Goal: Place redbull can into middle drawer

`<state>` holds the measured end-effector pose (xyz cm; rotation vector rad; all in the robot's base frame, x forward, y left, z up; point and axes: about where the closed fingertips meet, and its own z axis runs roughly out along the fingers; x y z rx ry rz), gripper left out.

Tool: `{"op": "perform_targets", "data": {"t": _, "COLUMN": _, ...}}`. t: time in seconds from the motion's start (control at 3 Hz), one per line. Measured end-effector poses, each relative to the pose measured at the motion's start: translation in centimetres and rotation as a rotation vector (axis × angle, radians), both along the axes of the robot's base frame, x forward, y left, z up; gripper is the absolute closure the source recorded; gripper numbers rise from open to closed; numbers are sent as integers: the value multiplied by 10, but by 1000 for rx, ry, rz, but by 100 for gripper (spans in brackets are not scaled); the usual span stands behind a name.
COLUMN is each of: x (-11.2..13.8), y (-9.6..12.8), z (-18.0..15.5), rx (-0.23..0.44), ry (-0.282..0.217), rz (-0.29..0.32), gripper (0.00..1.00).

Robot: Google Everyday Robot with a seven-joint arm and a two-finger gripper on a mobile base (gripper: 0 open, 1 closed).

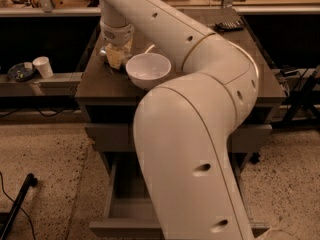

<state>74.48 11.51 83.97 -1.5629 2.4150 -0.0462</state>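
My gripper (116, 58) hangs low over the left part of the dark cabinet top (100, 84), just left of a white bowl (148, 70). A small shiny metal thing, seemingly the redbull can (102, 52), shows at the gripper's left side and touches it or nearly so. The gripper hides most of it. The middle drawer (125, 206) stands pulled out low at the cabinet's front, with its grey inside showing. My large white arm covers its right part.
A closed grey drawer front (107, 136) sits above the open drawer. A white paper cup (43, 66) and a dark dish (20, 72) stand on a ledge at the left. A black item (227, 26) lies at the cabinet's back right. A black pole (17, 204) leans on the floor at the left.
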Motion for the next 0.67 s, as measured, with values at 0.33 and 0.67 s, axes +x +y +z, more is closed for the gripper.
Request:
{"op": "perform_targets", "data": {"t": 0.33, "x": 1, "y": 2, "z": -1, "rx": 4, "ry": -4, "rz": 4, "gripper": 89}}
{"op": "perform_targets", "data": {"t": 0.67, "x": -6, "y": 5, "z": 17, "rx": 9, "ry": -39, "rz": 49, "gripper": 100}}
